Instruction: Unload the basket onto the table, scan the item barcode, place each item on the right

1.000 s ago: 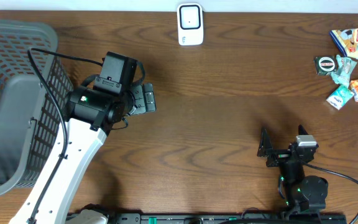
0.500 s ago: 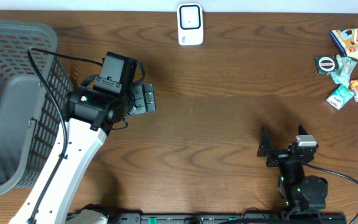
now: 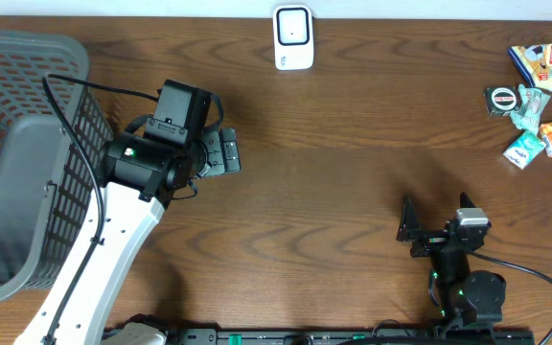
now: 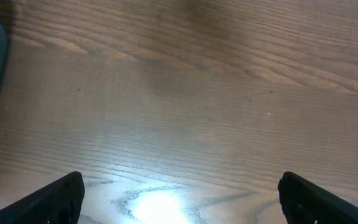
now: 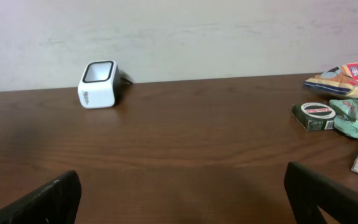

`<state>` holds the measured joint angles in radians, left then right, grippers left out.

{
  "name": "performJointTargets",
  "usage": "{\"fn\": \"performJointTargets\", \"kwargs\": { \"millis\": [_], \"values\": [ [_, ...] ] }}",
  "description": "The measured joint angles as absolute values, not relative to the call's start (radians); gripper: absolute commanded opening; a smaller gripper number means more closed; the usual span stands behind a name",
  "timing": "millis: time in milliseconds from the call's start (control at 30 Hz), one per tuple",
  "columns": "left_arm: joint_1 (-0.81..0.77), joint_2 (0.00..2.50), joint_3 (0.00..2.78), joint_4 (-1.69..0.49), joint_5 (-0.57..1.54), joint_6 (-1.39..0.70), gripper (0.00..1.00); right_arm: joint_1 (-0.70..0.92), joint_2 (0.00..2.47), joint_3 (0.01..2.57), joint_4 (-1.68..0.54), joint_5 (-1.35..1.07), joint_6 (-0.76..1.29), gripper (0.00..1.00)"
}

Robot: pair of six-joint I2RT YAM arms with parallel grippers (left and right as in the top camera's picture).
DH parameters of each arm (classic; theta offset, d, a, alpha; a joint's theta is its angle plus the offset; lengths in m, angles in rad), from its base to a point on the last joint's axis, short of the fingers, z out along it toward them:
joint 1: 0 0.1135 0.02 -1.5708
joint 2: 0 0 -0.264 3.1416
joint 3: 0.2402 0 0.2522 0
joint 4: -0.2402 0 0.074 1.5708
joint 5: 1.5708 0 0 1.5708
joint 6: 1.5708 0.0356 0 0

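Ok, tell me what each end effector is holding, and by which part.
Nothing. The left end effector and the right end effector both stand open and empty; the packets lie well away from both.

The table (image 3: 353,192) was dark wood with a soft sheen — the scanner (image 3: 293,38) glossy white plastic, the basket (image 3: 8,86) matt grey plastic lattice.

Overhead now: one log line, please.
phase: pre-grasp | left gripper: open, empty, beside basket | right gripper: open, empty | scanner: far edge | packets: far right, untouched
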<state>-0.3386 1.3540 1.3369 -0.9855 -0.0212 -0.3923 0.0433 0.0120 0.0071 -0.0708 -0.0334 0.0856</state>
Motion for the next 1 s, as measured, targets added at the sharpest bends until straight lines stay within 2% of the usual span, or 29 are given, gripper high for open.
{"fn": "performJointTargets", "kwargs": {
  "millis": [700, 1000],
  "values": [
    [-0.339, 1.354, 1.337, -0.989, -0.025, -0.392, 0.98, 0.043, 0.012, 0.007, -0.071, -0.033, 0.086, 0.99],
    [-0.339, 1.354, 1.333, -1.094, -0.026, -0.392, 0.98, 0.043, 0.012, 0.007, -0.070, -0.033, 0.086, 0.99]
  ]
}}
